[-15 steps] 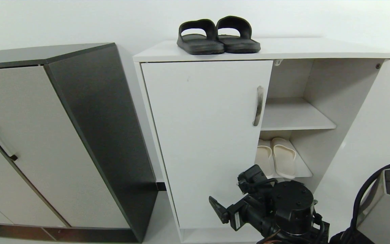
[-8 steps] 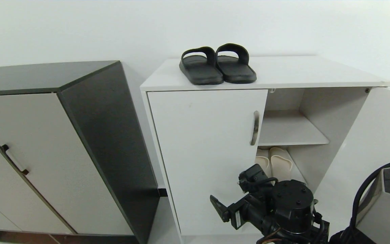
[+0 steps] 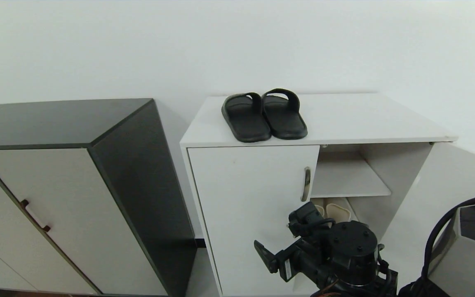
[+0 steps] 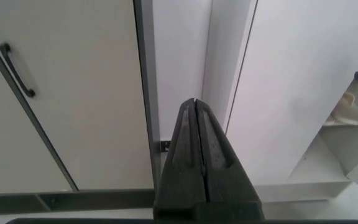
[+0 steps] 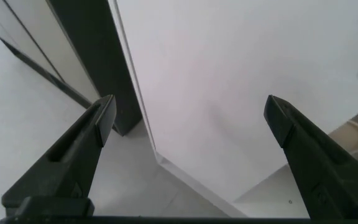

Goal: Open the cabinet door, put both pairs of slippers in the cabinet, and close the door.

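Black slippers (image 3: 264, 115) sit atop the white cabinet (image 3: 365, 117), cream slippers (image 3: 338, 211) low inside it | our right hand (image 5: 188, 112) spread wide, left hand (image 4: 195, 118) pressed together | we judge: lift, pinch both straps, clear the top's edge.

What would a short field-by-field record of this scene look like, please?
black slippers: side by side on top of the white cabinet
beige slippers: on the lower shelf inside the cabinet's open right side
left door: shut, handle at its inner edge
dark cabinet: to the left of the white one
left pincer: shut, holding nothing, facing the gap between the cabinets
right pincer: open, holding nothing, facing the white door
task status: beige pair in; black pair not yet stowed
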{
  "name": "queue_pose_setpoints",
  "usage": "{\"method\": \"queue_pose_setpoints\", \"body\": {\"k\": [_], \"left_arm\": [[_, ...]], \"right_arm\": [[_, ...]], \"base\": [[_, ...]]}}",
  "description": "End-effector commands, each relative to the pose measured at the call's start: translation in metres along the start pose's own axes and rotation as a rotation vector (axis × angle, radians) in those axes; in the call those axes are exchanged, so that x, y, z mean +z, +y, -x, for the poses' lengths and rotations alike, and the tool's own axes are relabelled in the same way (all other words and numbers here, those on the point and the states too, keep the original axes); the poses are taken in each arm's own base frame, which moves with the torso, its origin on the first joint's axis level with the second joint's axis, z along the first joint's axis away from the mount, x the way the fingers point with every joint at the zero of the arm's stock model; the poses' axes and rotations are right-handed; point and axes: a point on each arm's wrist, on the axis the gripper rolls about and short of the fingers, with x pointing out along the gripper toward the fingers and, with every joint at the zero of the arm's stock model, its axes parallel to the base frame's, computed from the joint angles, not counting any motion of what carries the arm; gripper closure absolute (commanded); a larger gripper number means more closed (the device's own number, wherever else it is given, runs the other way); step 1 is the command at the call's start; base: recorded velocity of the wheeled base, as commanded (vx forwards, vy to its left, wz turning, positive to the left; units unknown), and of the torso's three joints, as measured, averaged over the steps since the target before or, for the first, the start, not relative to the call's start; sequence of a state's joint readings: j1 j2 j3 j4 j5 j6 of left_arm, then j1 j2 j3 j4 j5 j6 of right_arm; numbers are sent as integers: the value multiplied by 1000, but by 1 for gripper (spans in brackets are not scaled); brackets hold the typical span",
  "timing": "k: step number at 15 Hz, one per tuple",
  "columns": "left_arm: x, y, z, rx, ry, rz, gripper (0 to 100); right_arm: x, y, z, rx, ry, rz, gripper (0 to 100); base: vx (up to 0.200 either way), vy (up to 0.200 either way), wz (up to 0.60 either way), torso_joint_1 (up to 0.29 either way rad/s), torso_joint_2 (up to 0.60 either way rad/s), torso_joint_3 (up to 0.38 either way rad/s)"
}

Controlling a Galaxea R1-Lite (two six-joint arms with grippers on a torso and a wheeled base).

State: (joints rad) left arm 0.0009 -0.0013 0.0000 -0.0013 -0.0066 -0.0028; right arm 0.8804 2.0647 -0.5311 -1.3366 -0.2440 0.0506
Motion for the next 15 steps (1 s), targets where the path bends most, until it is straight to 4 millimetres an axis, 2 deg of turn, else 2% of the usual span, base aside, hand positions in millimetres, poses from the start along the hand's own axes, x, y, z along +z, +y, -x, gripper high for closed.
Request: {"method": "queue_pose_setpoints", "body": {"k": [1,15], "left_arm": [[0,0,0,4,1,-6,100],[0,0,0,3,1,19,100]], "right_arm": [[-4,-1,-2,-5,11,0,0],[-2,1,-1,18,-12,2,0]], "base": [[0,0,0,193,-491,-310],[0,0,0,224,-535,-311]]}}
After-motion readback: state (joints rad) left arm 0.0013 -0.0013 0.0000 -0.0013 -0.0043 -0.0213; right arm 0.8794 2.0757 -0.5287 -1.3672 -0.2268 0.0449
